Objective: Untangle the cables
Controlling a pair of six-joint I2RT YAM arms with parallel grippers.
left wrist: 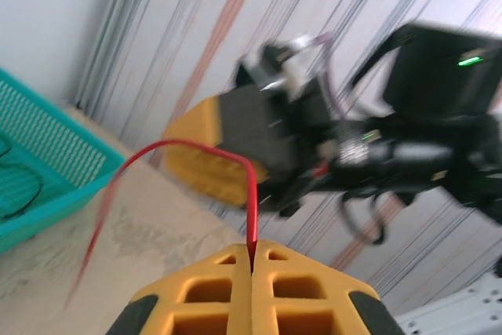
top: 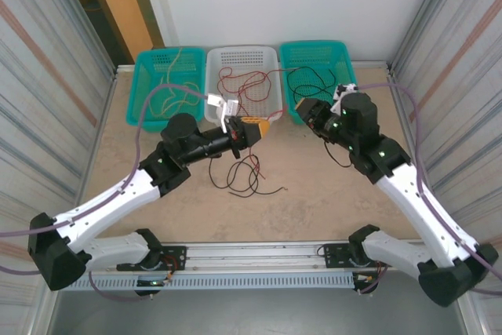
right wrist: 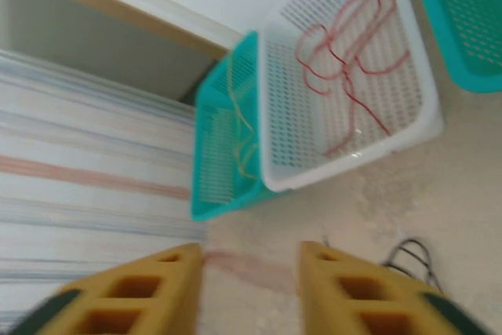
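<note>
My left tool (left wrist: 252, 253) is clamped tight on one red cable (left wrist: 196, 147). The wire comes up out of the seam btw the two yellow pads, arcs over & drops toward the desk (left wrist: 172, 233). I hold it raised, off the surface, so the strand lifts away from the others & its run is easy to read.

My right tool (right wrist: 249, 250) stands moderately wide w/ nothing btw its pads. It sits close opposite the left one, prob. placed to take the free part of that same strand.

The leftover cable (top: 245, 174), in black loops, lies on the desk just below my left tool, in front of the baskets.

- White basket (top: 243, 56), middle: red cables (top: 251, 80).
- Left teal basket (top: 149, 64): a tan cable (top: 169, 92).
- Right teal basket (top: 321, 52): a black cable (top: 310, 76).

So it's one colour per bin, I think, which would send the strand I'm holding to the white one.

Job looks partly done, w/ the red cable already lifted free of the black one. Main risk as I see it: black loops get caught by the red's hanging end & dragged along, so the next pull should be slow, w/ the right tool steadying.
</note>
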